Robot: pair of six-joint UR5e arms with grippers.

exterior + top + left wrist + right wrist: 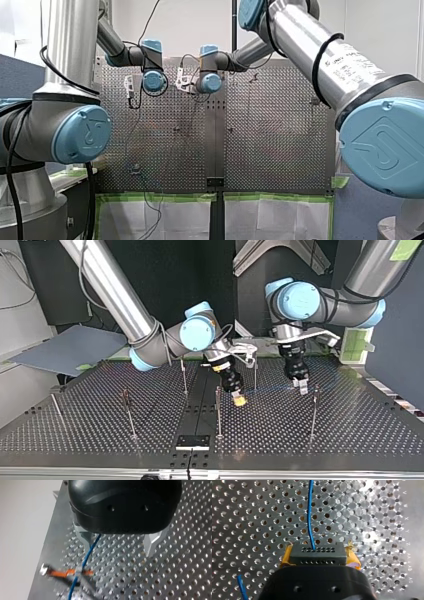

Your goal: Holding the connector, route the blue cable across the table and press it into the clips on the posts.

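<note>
Right gripper [319,555] pinches the rigid connector [317,558] between yellow pads [287,558] — the sure hold. Light, limp blue cable [310,512] trails toward the left gripper [118,543] — spread, apparently brushing one finger.

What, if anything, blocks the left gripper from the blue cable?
Nothing visible does: the blue cable runs bare between the fingers of the open left gripper, close to one, then crosses the orange clip ahead.
</note>
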